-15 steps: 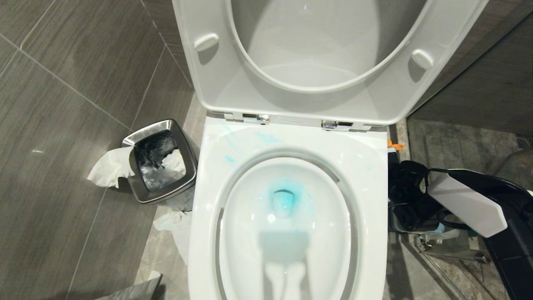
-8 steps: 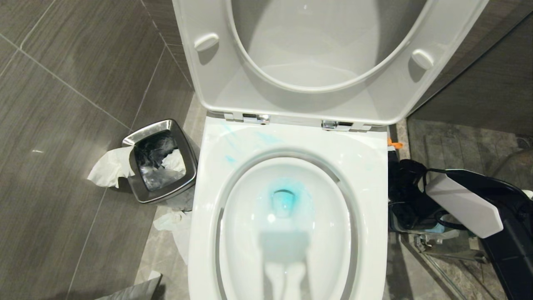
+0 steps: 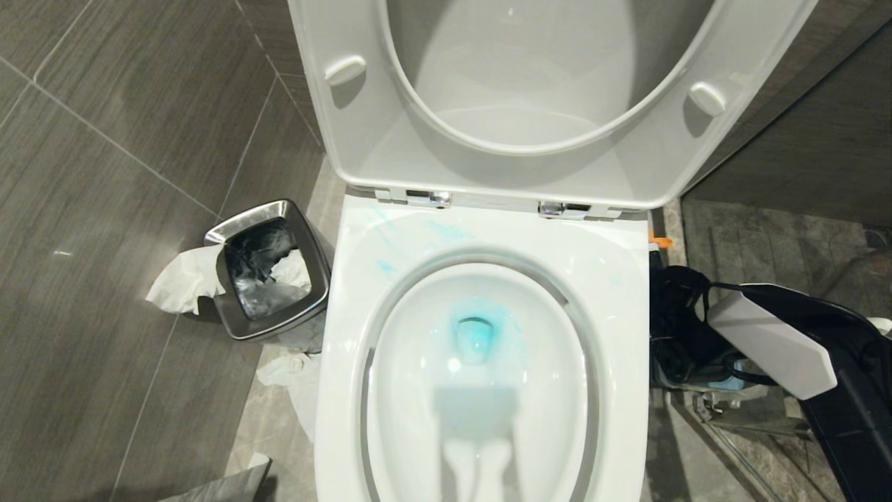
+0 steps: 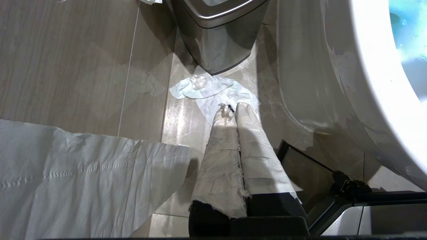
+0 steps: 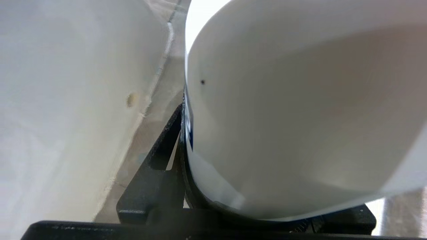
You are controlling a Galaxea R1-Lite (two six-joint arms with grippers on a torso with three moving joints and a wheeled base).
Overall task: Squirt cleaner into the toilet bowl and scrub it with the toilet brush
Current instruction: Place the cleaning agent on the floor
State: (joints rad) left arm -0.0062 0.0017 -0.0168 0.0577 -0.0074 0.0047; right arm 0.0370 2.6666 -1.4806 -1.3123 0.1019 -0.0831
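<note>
Head view: toilet bowl (image 3: 481, 390) dead centre, seat and lid (image 3: 550, 90) tipped up against the back, blue cleaner pooled round the drain and smeared faintly on the rim's back-left corner. R arm (image 3: 773, 341) sits low on the right, beside the toilet's outer wall, white cover panel facing up, black wrist w/ cables just past it. Right tool itself is buried behind that wrist in this view.

Right wrist view fills in the rest: right tool (image 5: 267, 213) is clamped on the cleaner bottle (image 5: 300, 116), jaws roughly half open w/ the white body wedged between them, a strip of blue-navy label peeking at the edge. Bottle hangs just beside the toilet's white outer wall; can't tell if it touches the floor.

Left wrist view: left tool (image 4: 232, 113) closed tight, fingers (image 4: 220, 160) wrapped in white paper-like covering, gripping nothing, pointing down at the floor beside the toilet base. Crumpled tissue (image 4: 213, 91) lies on the tile just past the tips, near the foot of the steel waste bin (image 4: 217, 36). A broad sheet of white paper (image 4: 73, 180) spreads across the near side.

Back in head view: waste bin (image 3: 268, 268) stands left of the toilet, black liner inside, tissue draped over its rim. Brush not visible anywhere.
</note>
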